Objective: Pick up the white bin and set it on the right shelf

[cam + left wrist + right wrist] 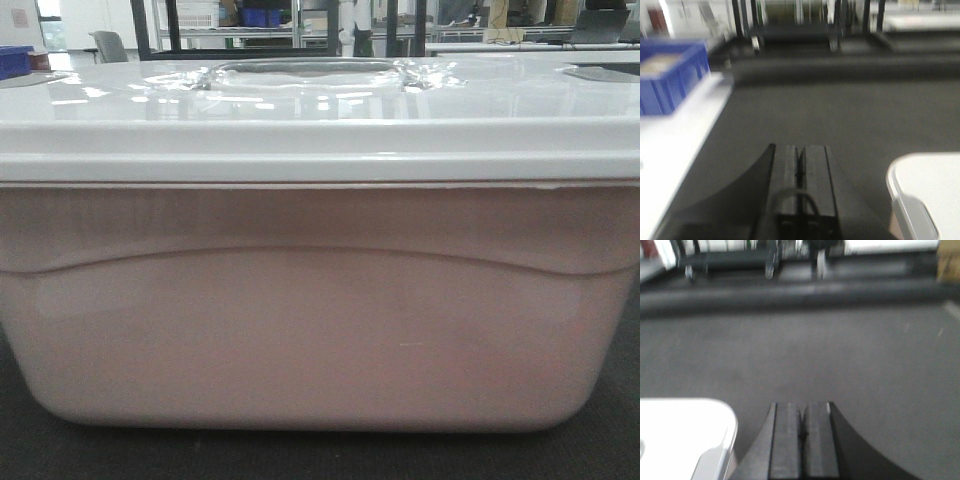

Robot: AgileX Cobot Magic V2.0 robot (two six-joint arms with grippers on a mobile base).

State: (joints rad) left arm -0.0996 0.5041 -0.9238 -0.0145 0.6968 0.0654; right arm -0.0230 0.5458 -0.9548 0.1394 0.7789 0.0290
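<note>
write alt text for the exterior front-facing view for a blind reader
A large white bin fills nearly the whole frame, seen side-on and close: a translucent pinkish tub with a curved ridge under a glossy white lid with a recessed handle. Blue bins and shelving sit far behind.

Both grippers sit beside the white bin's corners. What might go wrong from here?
The left gripper and right gripper look shut, each just outside a lid corner of the white bin; pressing on its smooth sides may slip.
The bin fills the front view, so carrying it may be blind.
A blue bin sits left of the left gripper; a wide swing could clip it.
</note>
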